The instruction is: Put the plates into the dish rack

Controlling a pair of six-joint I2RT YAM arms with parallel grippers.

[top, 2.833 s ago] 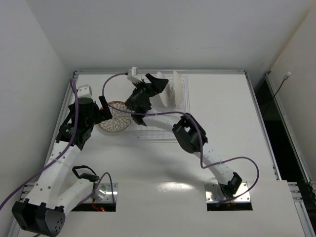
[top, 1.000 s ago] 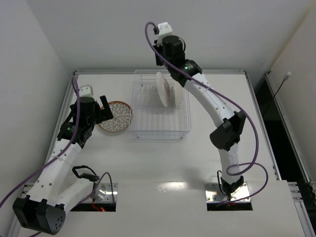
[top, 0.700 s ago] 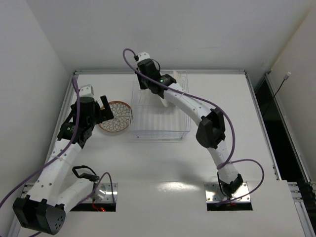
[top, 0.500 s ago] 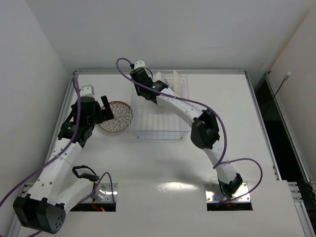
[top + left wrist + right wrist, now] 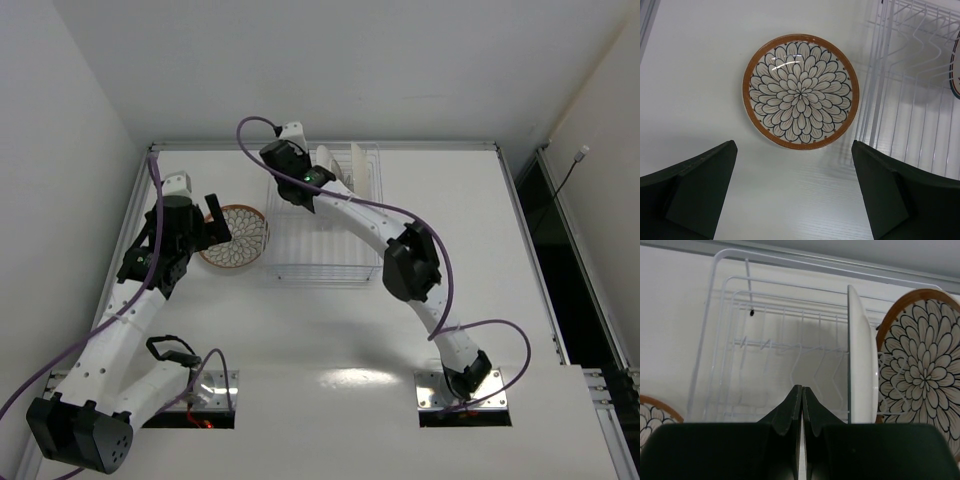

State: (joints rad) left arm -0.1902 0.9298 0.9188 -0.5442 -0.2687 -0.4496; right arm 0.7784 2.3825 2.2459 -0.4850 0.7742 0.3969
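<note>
Change: the right arm has swung high off the rack and come back down over its far-left part; the left arm and the loose plate have not shifted
Loose plate: a petal-patterned loose plate (image 5: 800, 91) lies flat, face up, just left of the dish rack (image 5: 325, 270); it is apart from the wire
Racked plates: two stand on edge at the far right of the rack; the edge-on plate (image 5: 861, 355) shows a white underside, and the petal-faced plate (image 5: 920, 370) is just right of it
Handling: probably stiff glazed ceramic, light, slick and quick to chip; lying flat, it offers only its raised brown rim, so a finger likely has to slip under the lip
Left end effector: the left end effector (image 5: 794, 150) is spread wide, empty, hovering over the loose plate
Right end effector: the right end effector (image 5: 801, 387) has its fingers pressed together on nothing, above empty slots left of the standing pair
Surroundings: white worktop (image 5: 450, 220); one plate apparently left to load
</note>
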